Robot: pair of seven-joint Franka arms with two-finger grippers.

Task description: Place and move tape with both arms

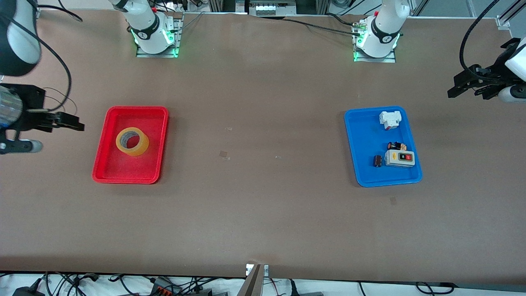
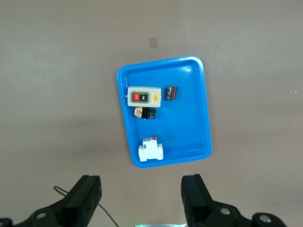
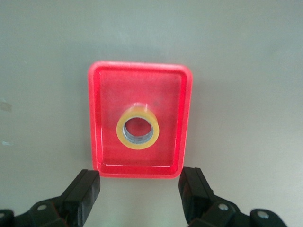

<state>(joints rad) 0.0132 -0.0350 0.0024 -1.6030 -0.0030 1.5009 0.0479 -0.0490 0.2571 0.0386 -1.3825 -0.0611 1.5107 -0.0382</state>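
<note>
Currently the tape (image 1: 132, 141) lies flat, hole up, in the red tray (image 1: 102, 160) toward the right arm's end of the table (image 1: 263, 213), roughly mid-tray and clear of every wall; the right wrist view shows its yellowish translucent wrap and grey inner core. Judgement on handling: a light, rigid ring, stiff across the core, with a smooth outer face that may slip under hard pads; nothing fragile. Best hold is probably across the wall of the ring, one finger in the hole and one on the outside, or across the full outer width if the jaws span it; a low tray wall should not obstruct a descent from above. Right hand (image 1: 68, 121) hangs over bare table beside the red tray, off its outer edge, fingers spread apart and empty. Left hand (image 1: 466, 84) hangs over bare table near the blue tray (image 1: 361, 164), fingers likewise spread and empty; this arm waits. Blue tray holds a white circuit-breaker-like block (image 1: 390, 119), a grey push-button box (image 1: 400, 158) with one red and one dark button, a small black-and-orange part (image 1: 396, 146) and a dark cylindrical capacitor-like part (image 1: 377, 160). Writing: the button box carries a yellow label and button markings, too small to read; no brand legible on the tape or trays.
</note>
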